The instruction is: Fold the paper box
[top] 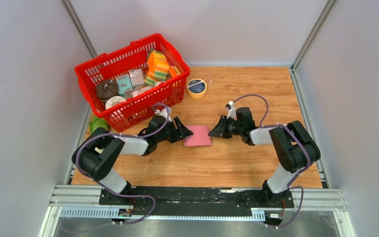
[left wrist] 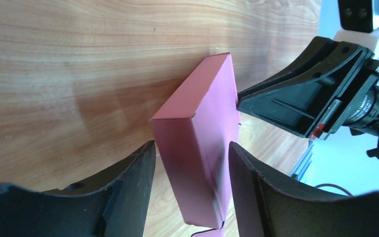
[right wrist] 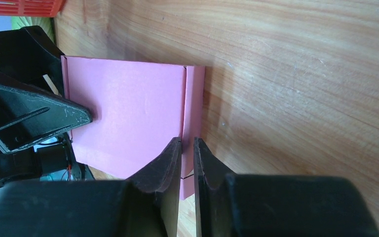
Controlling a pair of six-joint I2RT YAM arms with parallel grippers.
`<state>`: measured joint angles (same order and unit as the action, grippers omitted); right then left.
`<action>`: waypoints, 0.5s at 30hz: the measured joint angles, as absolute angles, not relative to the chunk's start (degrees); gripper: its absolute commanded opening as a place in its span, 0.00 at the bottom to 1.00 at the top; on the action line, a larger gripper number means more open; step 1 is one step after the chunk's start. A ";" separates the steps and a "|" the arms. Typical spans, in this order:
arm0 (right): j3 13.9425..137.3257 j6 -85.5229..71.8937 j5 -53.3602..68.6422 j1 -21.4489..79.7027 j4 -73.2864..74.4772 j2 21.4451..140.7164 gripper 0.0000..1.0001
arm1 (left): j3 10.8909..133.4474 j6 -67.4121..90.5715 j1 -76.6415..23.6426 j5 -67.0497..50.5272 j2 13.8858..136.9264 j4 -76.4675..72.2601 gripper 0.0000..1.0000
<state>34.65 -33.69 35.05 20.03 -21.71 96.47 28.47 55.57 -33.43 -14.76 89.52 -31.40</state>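
Observation:
The paper box [top: 198,136] is a slim pink box lying on the wooden table between both grippers. In the left wrist view the paper box [left wrist: 197,133] stands between my left gripper's [left wrist: 191,148] fingers. There is a clear gap on the left side, and the right finger [left wrist: 256,192] sits close beside the box. That gripper is open. My right gripper [right wrist: 187,141] is shut, pinching the narrow right-hand edge strip of the paper box [right wrist: 128,113]. In the top view the left gripper [top: 185,134] and right gripper [top: 212,132] face each other across the box.
A red basket [top: 123,52] of small packs and cartons stands at the back left, close to the left arm. A roll of tape [top: 196,88] lies behind the box. Something green [top: 97,123] lies at the table's left edge. Grey walls enclose the table.

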 measured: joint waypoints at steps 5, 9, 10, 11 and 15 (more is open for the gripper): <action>34.61 -33.63 34.94 19.97 -21.67 96.47 0.25 | 28.45 59.27 -33.43 -15.35 90.83 -35.35 0.45; 34.96 -32.91 33.74 19.94 -18.61 95.61 0.35 | 28.42 62.30 -33.39 -15.38 90.70 -36.21 0.39; 35.33 -32.49 33.06 20.05 -16.71 94.89 0.41 | 28.42 63.09 -33.39 -15.49 90.59 -35.79 0.36; 35.88 -31.86 32.08 20.16 -14.39 94.08 0.46 | 28.42 64.01 -33.39 -15.68 90.37 -35.14 0.31; 39.03 -28.03 25.34 21.63 -2.83 87.57 0.85 | 28.18 66.76 -33.39 -16.56 89.49 -33.93 0.31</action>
<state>39.03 -28.03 25.34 21.63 -2.83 87.57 28.18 66.76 -33.39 -16.56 89.49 -33.93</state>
